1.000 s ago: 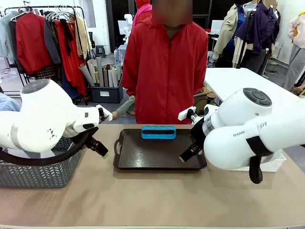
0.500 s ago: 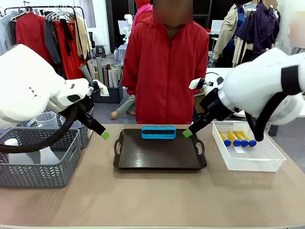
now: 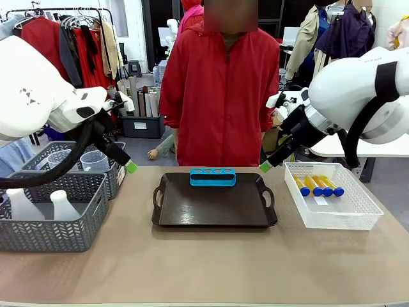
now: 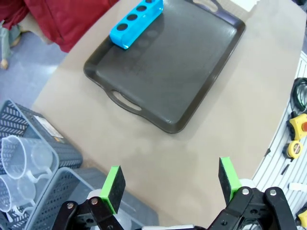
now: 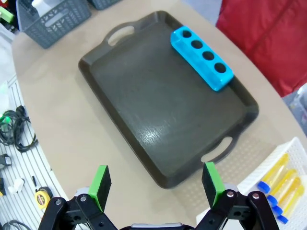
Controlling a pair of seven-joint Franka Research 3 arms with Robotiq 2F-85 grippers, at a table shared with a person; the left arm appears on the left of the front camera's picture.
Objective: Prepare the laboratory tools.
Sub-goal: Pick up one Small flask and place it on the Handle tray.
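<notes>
Both arms swung outward off tray (image 3: 214,208); left end effector (image 4: 170,178), right end effector (image 5: 156,178) hang raised, fingers apart, empty.

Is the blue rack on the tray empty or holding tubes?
Empty. All four holes of the rack are open; tubes lie in the white basket.

A tray (image 3: 211,208) sits mid-table (image 3: 204,268), toward the far edge, with the four-hole rack (image 3: 213,176) on it along its far rim. By the table's right edge, a bin (image 3: 339,224) holds four tubes (image 3: 318,186) side by side. At the left edge, the near basket (image 3: 45,233) holds flasks (image 3: 62,206), and the far basket (image 3: 115,182) behind it holds beakers (image 3: 94,161).
</notes>
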